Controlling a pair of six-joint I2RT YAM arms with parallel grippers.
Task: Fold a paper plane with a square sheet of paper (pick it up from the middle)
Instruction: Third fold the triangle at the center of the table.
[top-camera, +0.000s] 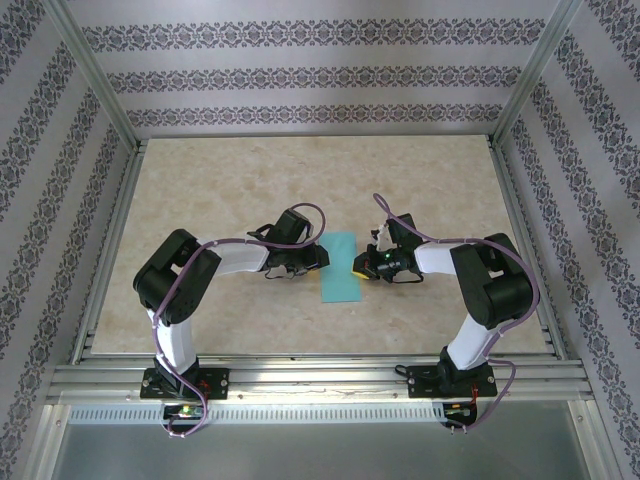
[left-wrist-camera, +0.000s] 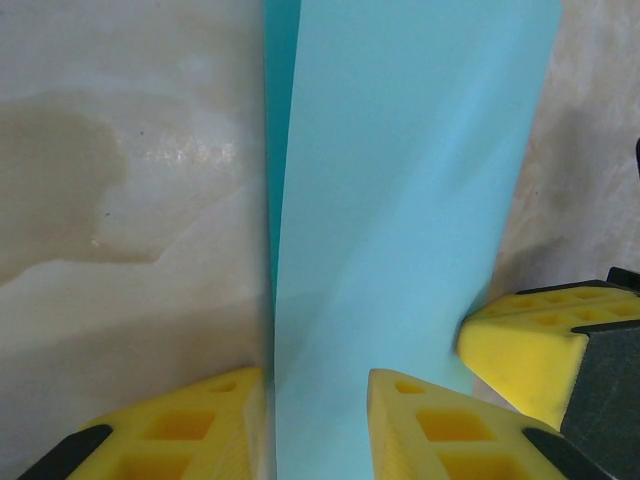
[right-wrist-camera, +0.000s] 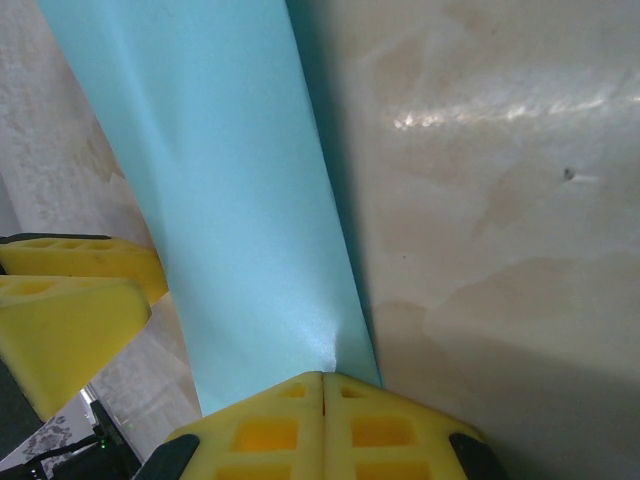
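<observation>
The square sheet of paper (top-camera: 338, 268) runs near-to-far between the 2 grippers. The left gripper (left-wrist-camera: 318, 385) straddles its edge, narrowly parted; the right gripper (right-wrist-camera: 322, 385) sits closed opposite.

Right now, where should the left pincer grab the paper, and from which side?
Likely midway along the left edge of the paper, coming low from the left: it lies flat, a narrow strip, and the shut right pincer sits at the opposite edge.

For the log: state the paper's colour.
Turquoise-cyan paper, plainest in the left wrist view.
</observation>
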